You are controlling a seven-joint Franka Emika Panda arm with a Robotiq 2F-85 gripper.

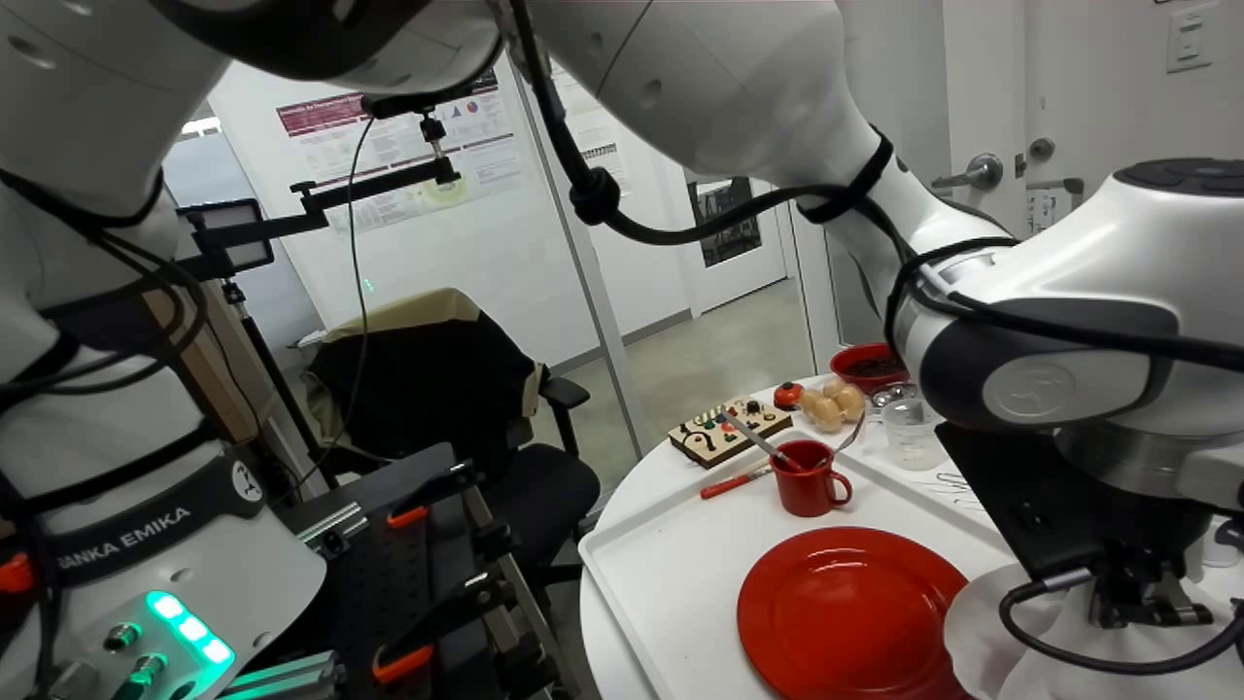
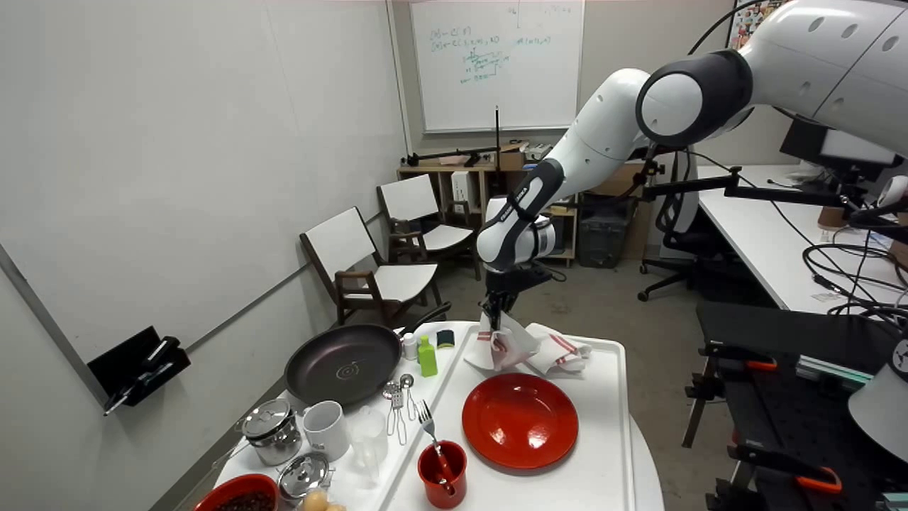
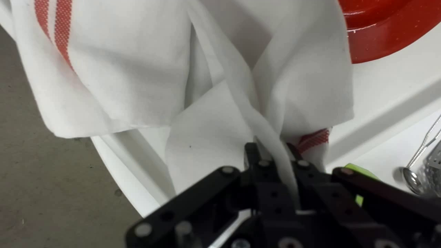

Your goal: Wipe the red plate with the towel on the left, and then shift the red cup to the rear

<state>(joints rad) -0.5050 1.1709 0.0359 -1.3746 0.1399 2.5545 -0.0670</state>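
Plate [image 3: 382, 41] sliced off at the wrist view's corner, towel [image 3: 310, 86] masking part of it! Green thing [image 3: 362, 169], mostly hidden behind the gripper [image 3: 274, 151]! Bowl [image 2: 237, 482] clipped low in an exterior view!

The dark band [image 1: 146, 535] on the robot arm's base [image 1: 248, 564] reads "ANKA EMIKA" in pale capitals.

Dark pan [image 2: 344, 363] near green bottle [image 2: 427, 358]; lidded steel pot [image 2: 273, 433]; scribbled whiteboard [image 2: 500, 71].
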